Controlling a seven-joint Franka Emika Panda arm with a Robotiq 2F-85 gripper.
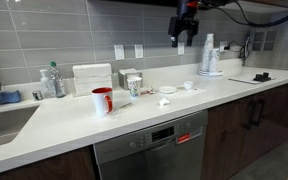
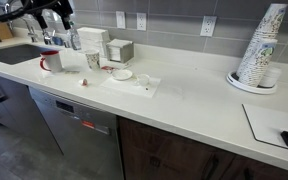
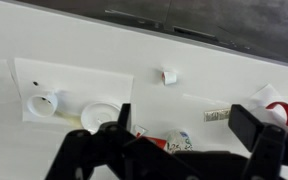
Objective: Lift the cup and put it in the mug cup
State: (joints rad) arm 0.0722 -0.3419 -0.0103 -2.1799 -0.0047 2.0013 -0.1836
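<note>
**A:** Where is the cup?

**B:** Upright on the bench, near the red-handled mug cup. The gripper hangs high, well apart from both, jaws spread wide and empty.

**A:** How should it be taken?

**B:** I'd centre the jaws over it, descend straight, then close gently. Its walls look thin, and the mug's rim is close.

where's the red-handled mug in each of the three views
Exterior view: the glossy white mug with red inside and handle stands left of centre on the white counter.
Exterior view: the mug is at the far left, towards the back.
Wrist view: it sits at the right edge, partly hidden.
Shared landmark: the small pale printed cup near it.
</note>
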